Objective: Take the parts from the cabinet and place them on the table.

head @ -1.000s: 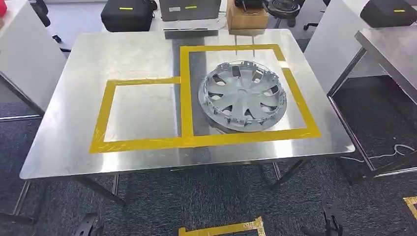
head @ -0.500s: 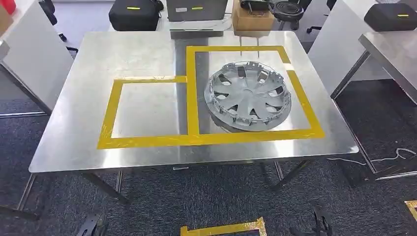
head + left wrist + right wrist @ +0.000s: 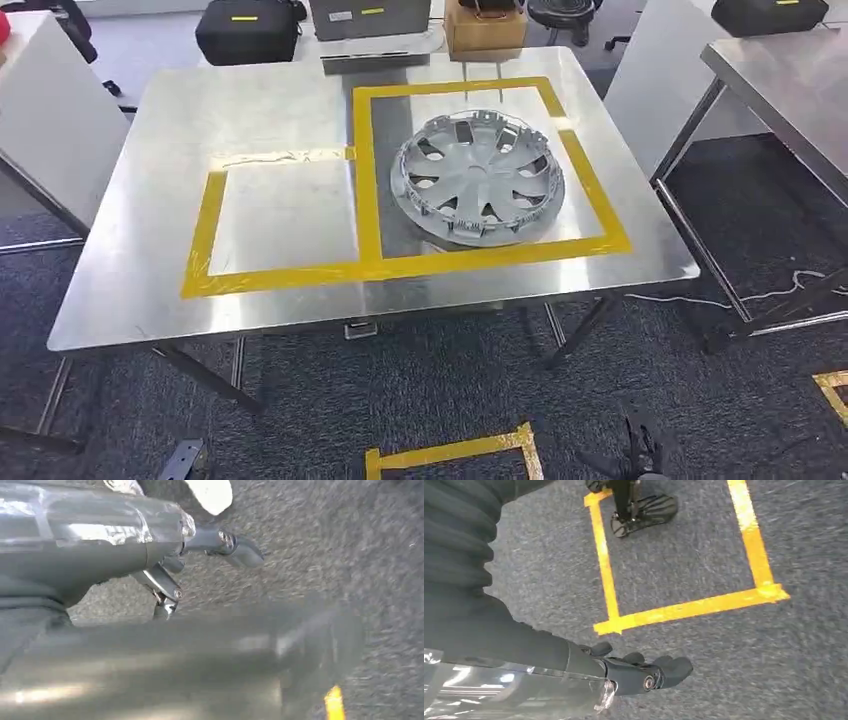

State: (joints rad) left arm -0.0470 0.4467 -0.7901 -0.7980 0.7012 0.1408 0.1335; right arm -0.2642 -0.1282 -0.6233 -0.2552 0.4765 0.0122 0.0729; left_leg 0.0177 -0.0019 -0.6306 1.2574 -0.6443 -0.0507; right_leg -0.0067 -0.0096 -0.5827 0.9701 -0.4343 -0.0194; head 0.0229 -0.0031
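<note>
Here the hubcap (image 3: pixel 479 178) lies flat on the steel counter (image 3: pixel 150 270), inside the larger yellow tape rectangle (image 3: pixel 596 205), which sits toward three o'clock on the counter top. It rests with its ribbed inner side up, and its rim stays within the tape lines on all sides. Beside it, toward nine o'clock, the smaller tape rectangle (image 3: pixel 205 235) shares one yellow edge with the larger one.

Beyond the counter's far edge, at twelve o'clock, stand a black case (image 3: pixel 245 30), a grey box (image 3: pixel 368 17) and a brown cardboard box (image 3: pixel 485 28). A second steel table (image 3: pixel 790 80) stands off toward two o'clock, and a white panel (image 3: pixel 45 110) toward ten o'clock. On the grey carpet near six o'clock lies a yellow tape mark (image 3: pixel 455 455).

The left hand (image 3: pixel 200 555) hangs over the carpet, seen in the left wrist view; its fingers (image 3: pixel 240 550) hold nothing and stand apart from one another, one stretched out, another angled away below it. Much of that picture is blurred.

The right hand (image 3: pixel 639 672) also hangs over the carpet, near a corner of yellow floor tape (image 3: pixel 684 607). Its dark fingers (image 3: pixel 671 670) are loosely bent, close together, with nothing in them; how far they are closed I cannot tell.
</note>
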